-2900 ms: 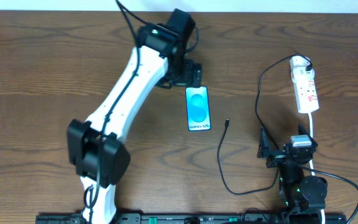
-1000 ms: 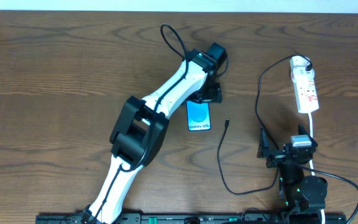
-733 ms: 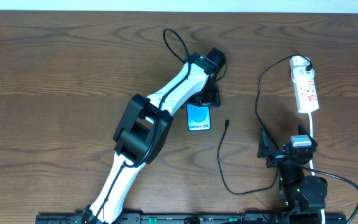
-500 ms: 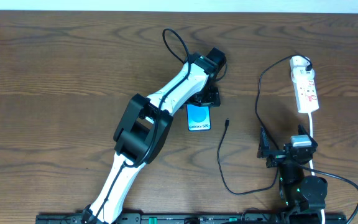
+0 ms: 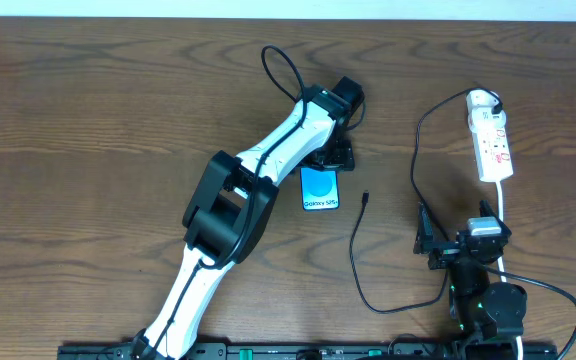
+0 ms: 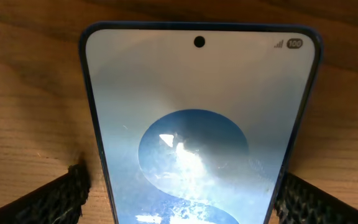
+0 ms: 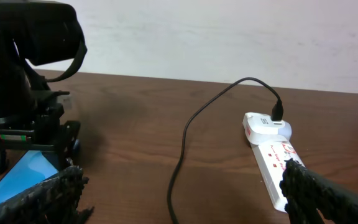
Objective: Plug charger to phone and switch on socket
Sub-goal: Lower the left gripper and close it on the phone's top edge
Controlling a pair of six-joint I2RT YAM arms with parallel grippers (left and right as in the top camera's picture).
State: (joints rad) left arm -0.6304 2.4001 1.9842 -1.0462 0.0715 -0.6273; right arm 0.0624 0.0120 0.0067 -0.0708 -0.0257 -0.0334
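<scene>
Where the left arm [image 5: 278, 143] overhangs, the phone's [image 5: 319, 190] top is hidden.

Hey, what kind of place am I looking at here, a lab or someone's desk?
Most likely a robotics lab bench: a left robot arm and right robot arm work at a wooden table by a plain white wall, with a phone, charger cable and power strip laid out.

This looks like a robot lab or test room. A white robot arm [image 5: 268, 160] and a dark robot arm [image 5: 478, 290] sit at a brown wood table [image 5: 88, 120]. Behind it is a plain white wall [image 7: 229, 37]. A phone [image 5: 319, 188], a power strip [image 5: 492, 148] and a black cable [image 5: 354, 262] lie on the table.
</scene>
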